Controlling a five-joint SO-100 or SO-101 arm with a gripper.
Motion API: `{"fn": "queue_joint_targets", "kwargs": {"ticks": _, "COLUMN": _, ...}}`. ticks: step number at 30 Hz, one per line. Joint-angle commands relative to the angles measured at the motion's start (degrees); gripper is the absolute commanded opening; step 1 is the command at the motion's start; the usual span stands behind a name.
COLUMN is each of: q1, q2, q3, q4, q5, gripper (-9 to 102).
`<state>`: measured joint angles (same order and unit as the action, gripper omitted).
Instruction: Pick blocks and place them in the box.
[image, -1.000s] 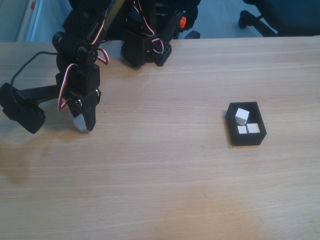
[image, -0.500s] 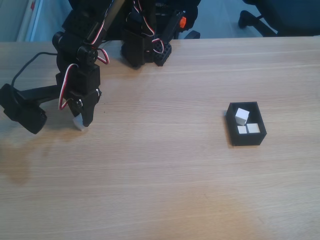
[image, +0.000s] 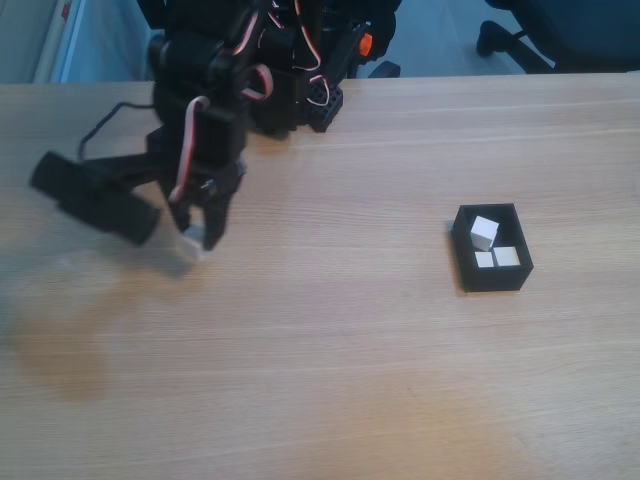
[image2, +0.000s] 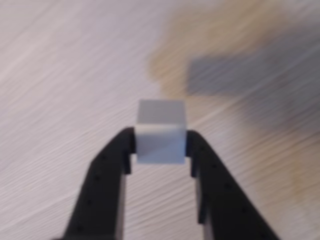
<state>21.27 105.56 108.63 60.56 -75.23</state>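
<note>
Fixed view, table (image: 330, 380): broad pale wood surface, bare between arm and target.
Arm (image: 200, 120): black links with red and white wires, at upper left of fixed view, base against far edge.
Wrist camera housing (image: 95, 195): black bar jutting left of the gripper, blurred.
Box (image: 491, 278): black, open-topped, at right of fixed view, well apart from the arm; long axis roughly away from the near edge, slightly skewed.
Blocks in box (image: 484, 232): three white cubes, two flat side by side at the near end, one tilted farther back.
Gripper (image: 195, 238): pointing down at left of fixed view, closed around one cube; in wrist view (image2: 161, 150) two black fingers pressing its left and right faces.
Held block (image2: 161, 132): white cube, top poking past the fingertips, seemingly off the wood, though blur hides the gap.
Key relation: box to the right of the gripper in fixed view and a little nearer the camera.
Obstacles: none seen on the path; near wall of box to be cleared, tilted cube narrowing the free room inside.
Judged next need: carry rightward, then release above the open far part.
</note>
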Motion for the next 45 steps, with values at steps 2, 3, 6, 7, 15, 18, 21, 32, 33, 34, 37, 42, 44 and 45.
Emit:
{"fn": "queue_joint_targets", "kwargs": {"ticks": 2, "q1": -10.81, "q2": 8.7, "q3": -4.04, "q4": 3.08, "q5": 3.08, "gripper": 0}}
{"fn": "queue_joint_targets", "kwargs": {"ticks": 3, "q1": -13.62, "q2": 10.11, "q3": -4.04, "q4": 3.52, "q5": 4.04, "gripper": 0}}
{"fn": "queue_joint_targets", "kwargs": {"ticks": 6, "q1": -22.68, "q2": 13.71, "q3": -3.96, "q4": 4.39, "q5": 7.21, "gripper": 0}}
{"fn": "queue_joint_targets", "kwargs": {"ticks": 7, "q1": -25.84, "q2": 14.77, "q3": -3.87, "q4": 4.66, "q5": 8.35, "gripper": 0}}
{"fn": "queue_joint_targets", "kwargs": {"ticks": 15, "q1": -48.69, "q2": 17.23, "q3": -4.39, "q4": 5.1, "q5": 15.73, "gripper": 0}}
{"fn": "queue_joint_targets", "kwargs": {"ticks": 18, "q1": -54.23, "q2": 14.94, "q3": -6.06, "q4": 4.66, "q5": 19.34, "gripper": 0}}
{"fn": "queue_joint_targets", "kwargs": {"ticks": 21, "q1": -57.74, "q2": 11.69, "q3": -8.26, "q4": 4.66, "q5": 22.68, "gripper": 0}}
{"fn": "queue_joint_targets", "kwargs": {"ticks": 32, "q1": -63.11, "q2": -0.44, "q3": -13.62, "q4": -0.97, "q5": 26.28, "gripper": 1}}
{"fn": "queue_joint_targets", "kwargs": {"ticks": 33, "q1": -63.11, "q2": -1.67, "q3": -14.15, "q4": -1.76, "q5": 26.28, "gripper": 1}}
{"fn": "queue_joint_targets", "kwargs": {"ticks": 34, "q1": -63.19, "q2": -3.08, "q3": -14.94, "q4": -2.2, "q5": 26.28, "gripper": 1}}
{"fn": "queue_joint_targets", "kwargs": {"ticks": 37, "q1": -62.93, "q2": -6.68, "q3": -17.58, "q4": -3.6, "q5": 26.19, "gripper": 2}}
{"fn": "queue_joint_targets", "kwargs": {"ticks": 42, "q1": -61.96, "q2": -10.28, "q3": -19.78, "q4": -5.36, "q5": 24.96, "gripper": 4}}
{"fn": "queue_joint_targets", "kwargs": {"ticks": 44, "q1": -61.61, "q2": -10.81, "q3": -19.78, "q4": -5.63, "q5": 25.22, "gripper": 7}}
{"fn": "queue_joint_targets", "kwargs": {"ticks": 45, "q1": -61.52, "q2": -10.99, "q3": -19.78, "q4": -5.71, "q5": 25.22, "gripper": 7}}
